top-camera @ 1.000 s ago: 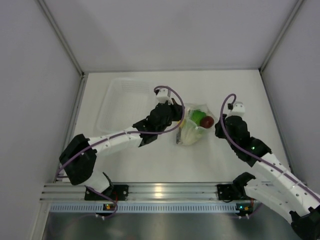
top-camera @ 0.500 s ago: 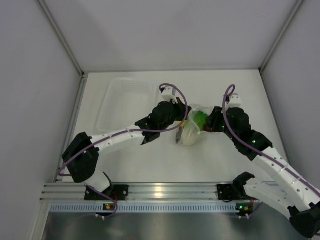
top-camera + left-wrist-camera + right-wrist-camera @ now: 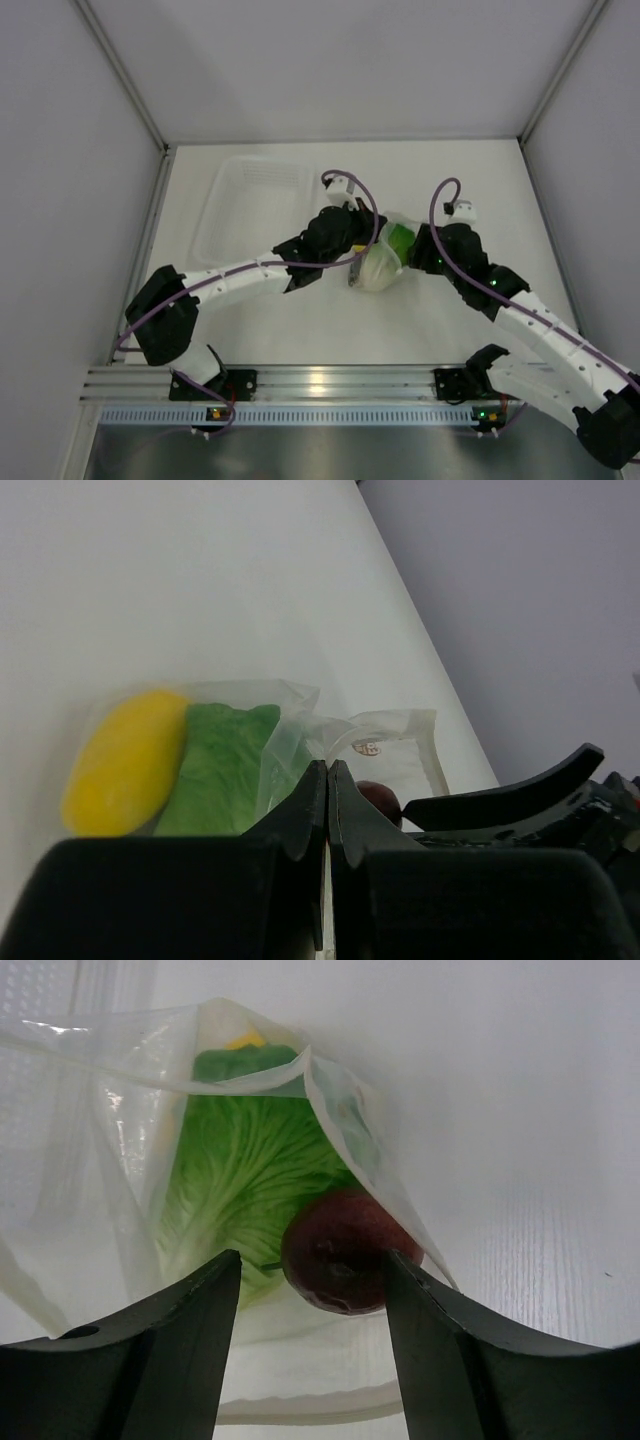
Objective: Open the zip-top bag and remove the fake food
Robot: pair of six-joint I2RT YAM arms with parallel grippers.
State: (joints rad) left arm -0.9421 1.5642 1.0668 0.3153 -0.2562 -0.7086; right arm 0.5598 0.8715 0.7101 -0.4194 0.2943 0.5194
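the left pincer (image 3: 327, 780) is pressed closed, its two dark fingers meeting on a fold of clear film at the 9 o'clock edge of the zip-top bag (image 3: 383, 265). the right pincer (image 3: 310, 1265) is spread wide at the bag's 3 o'clock side, its black fingers standing either side of the dark red fruit (image 3: 345, 1265); whether they touch it cannot be told. the fruit is round and glossy and lies at the bag's mouth, partly under a loose flap of film. just behind it, inside the bag, lies the green lettuce leaf (image 3: 250, 1180), ribbed and veined. the yellow piece (image 3: 125, 760), smooth and oval, rests against the leaf on its far side. the bag is thin, crinkled and see-through, with a small printed mark near one corner, and it is held gathered up by the left pincer about midway between the two wrists. from the left wrist view a curved finger (image 3: 500, 798) of the right pincer crosses in front of the bag's far corner. a rigid clear tray (image 3: 250, 200) with a ribbed floor sits at 10 o'clock from the bag, close to the left arm's wrist. the table is plain white and matte, closed in by pale grey walls (image 3: 330, 60), with a metal rail (image 3: 320, 382) at its 6 o'clock edge.
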